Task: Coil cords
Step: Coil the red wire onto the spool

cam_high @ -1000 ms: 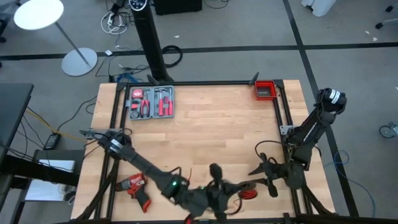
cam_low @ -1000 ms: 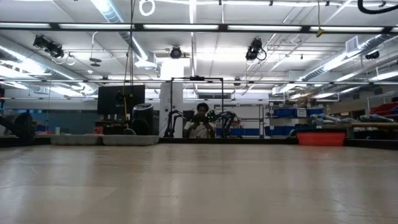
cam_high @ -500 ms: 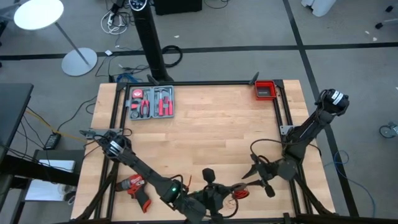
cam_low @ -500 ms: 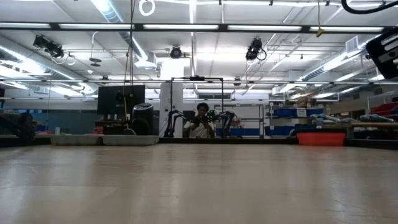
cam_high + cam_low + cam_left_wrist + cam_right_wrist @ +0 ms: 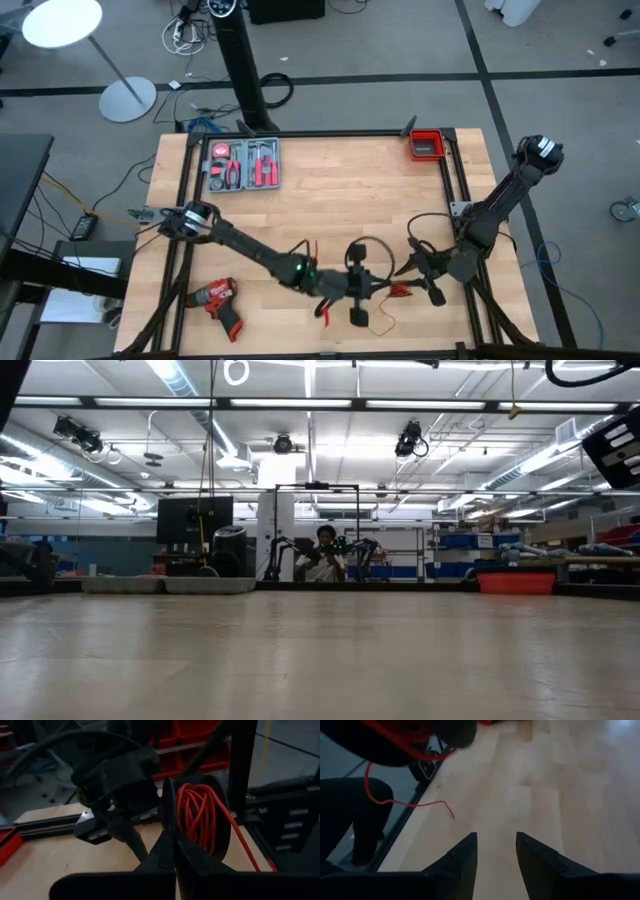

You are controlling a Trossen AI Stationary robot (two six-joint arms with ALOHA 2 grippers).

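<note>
Left gripper (image 5: 172, 840) near the table's (image 5: 340, 200) front edge, fingers together, clamped on the red wire (image 5: 200, 815) coil. Right gripper (image 5: 496, 852) just beside, near front right corner, fingers apart, empty.

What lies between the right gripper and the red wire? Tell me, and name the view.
Nothing but bare wooden table. The right wrist view shows it: the open right gripper looks across plain boards toward the red wire.

We've got the grey tool tray (image 5: 243, 165) far left, small red bin (image 5: 426, 145) far right, red cordless drill (image 5: 218, 301) near left, red wire coil (image 5: 399, 292) near right.
</note>
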